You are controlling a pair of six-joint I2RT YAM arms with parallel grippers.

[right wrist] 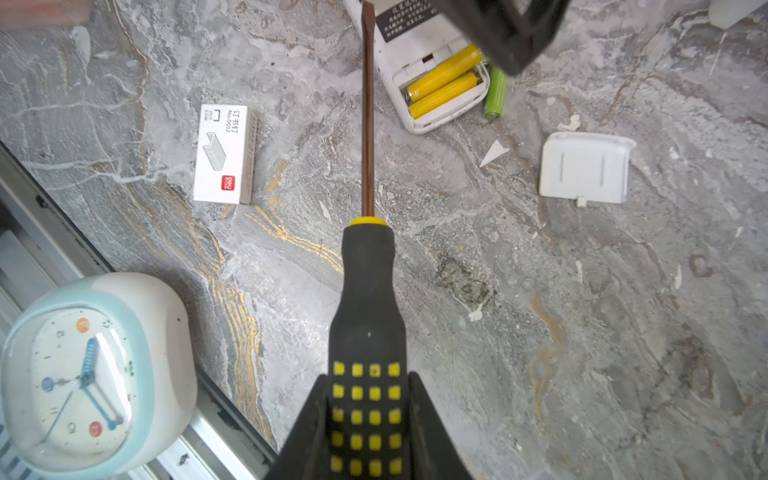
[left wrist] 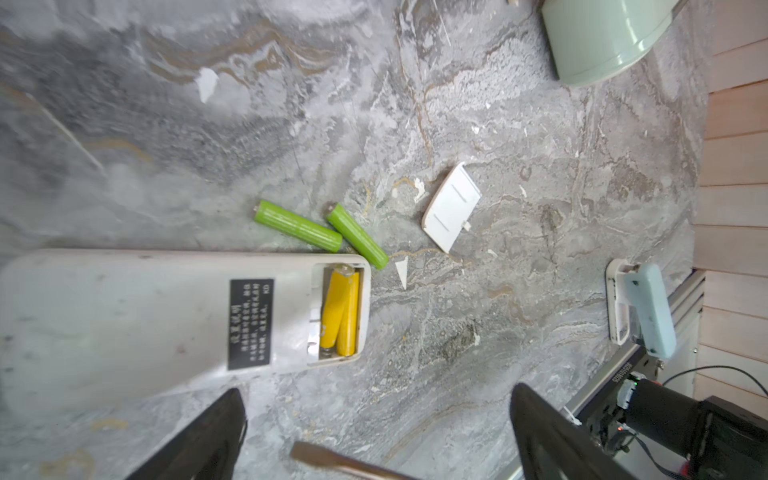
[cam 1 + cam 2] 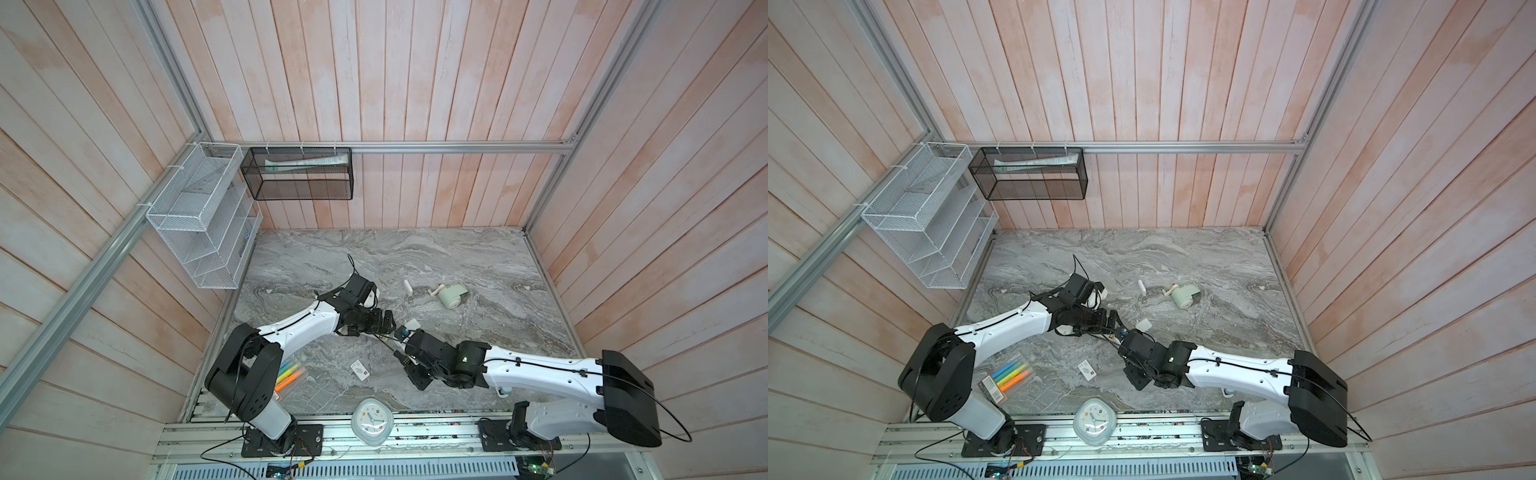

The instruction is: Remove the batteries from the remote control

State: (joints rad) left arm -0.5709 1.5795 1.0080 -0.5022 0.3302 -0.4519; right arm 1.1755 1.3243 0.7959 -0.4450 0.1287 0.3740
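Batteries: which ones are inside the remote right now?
The two yellow batteries, side by side in the open compartment of the remote. The two green batteries lie loose on the table beside it.

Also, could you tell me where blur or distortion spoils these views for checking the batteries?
Left wrist view: remote control body soft, yellow batteries and green batteries clear. Right wrist view: screwdriver crisp. Both top views: wall planks splay with the wide lens, batteries too small to see.
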